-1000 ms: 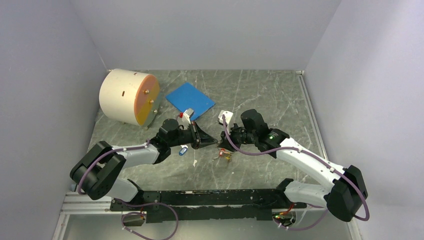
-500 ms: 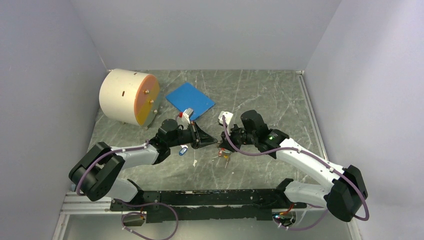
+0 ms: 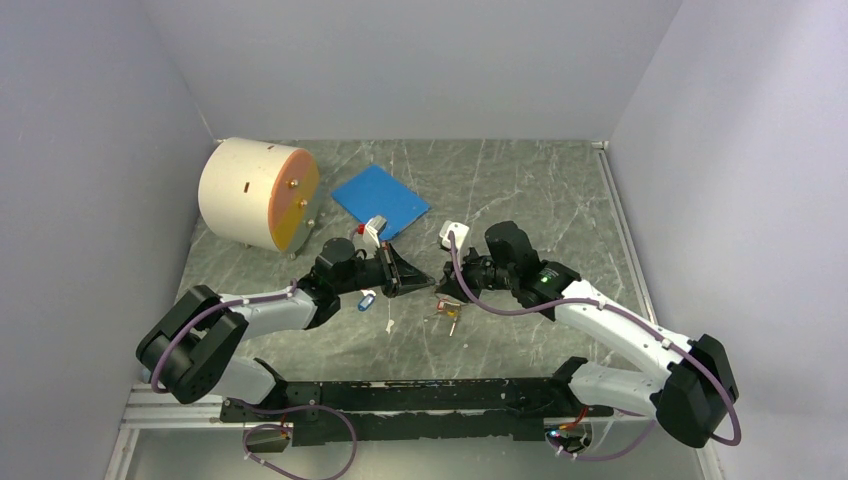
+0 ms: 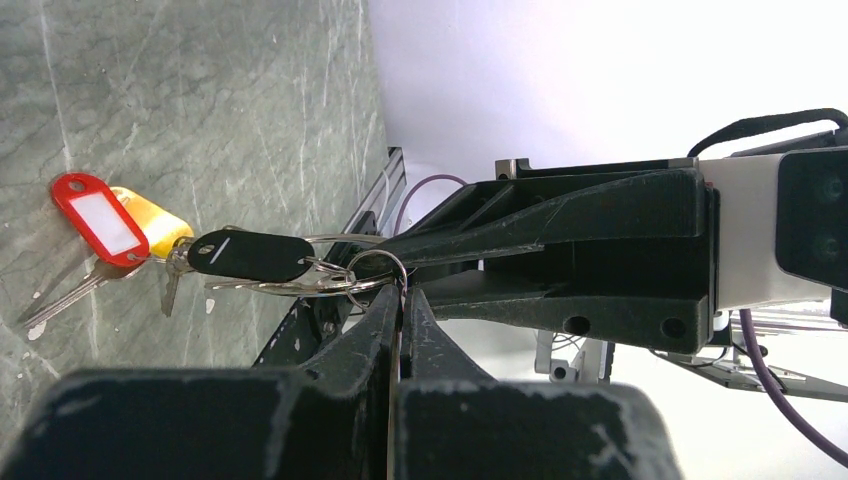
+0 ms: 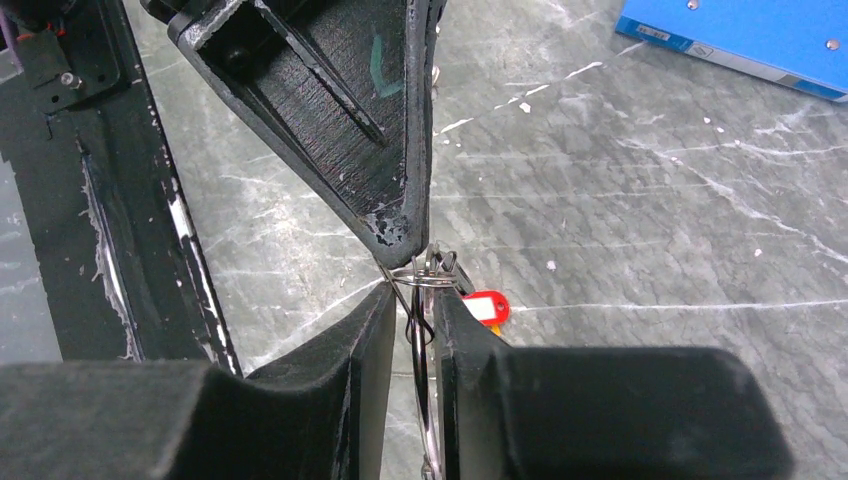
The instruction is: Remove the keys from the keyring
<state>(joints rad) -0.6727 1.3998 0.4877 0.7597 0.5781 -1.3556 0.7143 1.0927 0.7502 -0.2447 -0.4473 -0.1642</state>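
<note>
Centre of the top view, over the grey marbled tabletop (image 3: pixel 500 180): left gripper (image 4: pixel 400 300) jaws pressed together on the thin silver wire keyring (image 4: pixel 380 253). Right gripper (image 5: pixel 415 310) jaws narrowly apart around that wire; contact unclear. On the keyring: one black plastic tag (image 4: pixel 250 257), one yellow plastic tag, one red plastic tag (image 4: pixel 100 218) with a white insert.

1. Top view: soft, even overhead light; faint shadows; sharp throughout.
2. Left wrist view: glare whites out 12 to 3 o'clock; left gripper (image 4: pixel 400 292) dark, blurred at 6.
3. Right wrist view: evenly lit; right gripper (image 5: pixel 415 300) soft at 6.
</note>
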